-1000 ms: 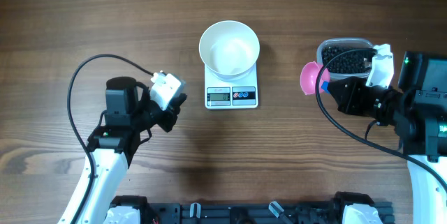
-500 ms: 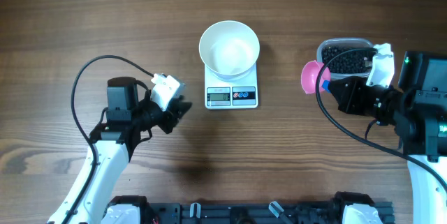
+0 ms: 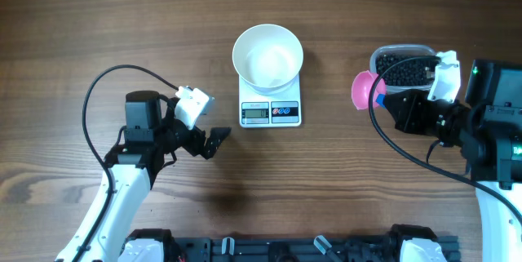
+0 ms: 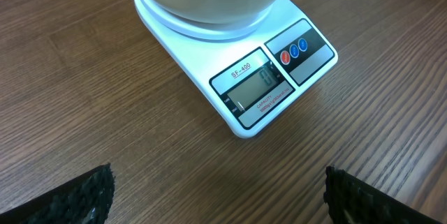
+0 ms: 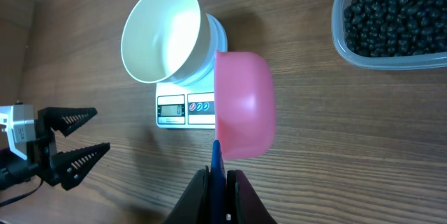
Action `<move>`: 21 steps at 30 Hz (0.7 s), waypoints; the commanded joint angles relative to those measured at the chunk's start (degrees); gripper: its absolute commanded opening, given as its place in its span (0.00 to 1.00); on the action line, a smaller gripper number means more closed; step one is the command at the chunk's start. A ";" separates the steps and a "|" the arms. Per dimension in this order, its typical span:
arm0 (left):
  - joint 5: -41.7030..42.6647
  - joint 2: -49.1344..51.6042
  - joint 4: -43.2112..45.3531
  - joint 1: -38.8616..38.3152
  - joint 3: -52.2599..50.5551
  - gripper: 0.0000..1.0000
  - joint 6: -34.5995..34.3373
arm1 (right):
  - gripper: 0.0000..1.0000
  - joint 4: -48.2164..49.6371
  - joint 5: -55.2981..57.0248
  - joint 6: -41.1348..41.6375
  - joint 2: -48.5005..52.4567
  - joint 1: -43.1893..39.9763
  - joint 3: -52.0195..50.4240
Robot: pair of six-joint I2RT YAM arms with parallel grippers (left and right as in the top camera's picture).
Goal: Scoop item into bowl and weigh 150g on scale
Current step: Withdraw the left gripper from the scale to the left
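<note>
Seeing left jaws spread wide, holding nothing, near the scale; white bowl sits on it. My right jaws pinch the pink scoop, just beside the tub of black beans.

The round white bowl is standing upright and empty on the white scale, whose display is facing the near side. The black beans are lying in a clear tub, well apart to the right.
</note>
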 commanded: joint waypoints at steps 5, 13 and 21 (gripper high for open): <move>2.75 -1.86 3.54 -0.28 -0.66 1.00 0.52 | 0.04 0.31 0.57 0.07 0.02 0.35 0.59; 2.14 -9.03 2.21 -6.08 -0.66 1.00 0.48 | 0.04 0.31 0.59 0.07 0.02 0.35 0.59; -0.74 -18.16 -10.71 -8.13 -0.66 1.00 0.33 | 0.04 0.46 0.59 0.07 0.02 0.35 0.59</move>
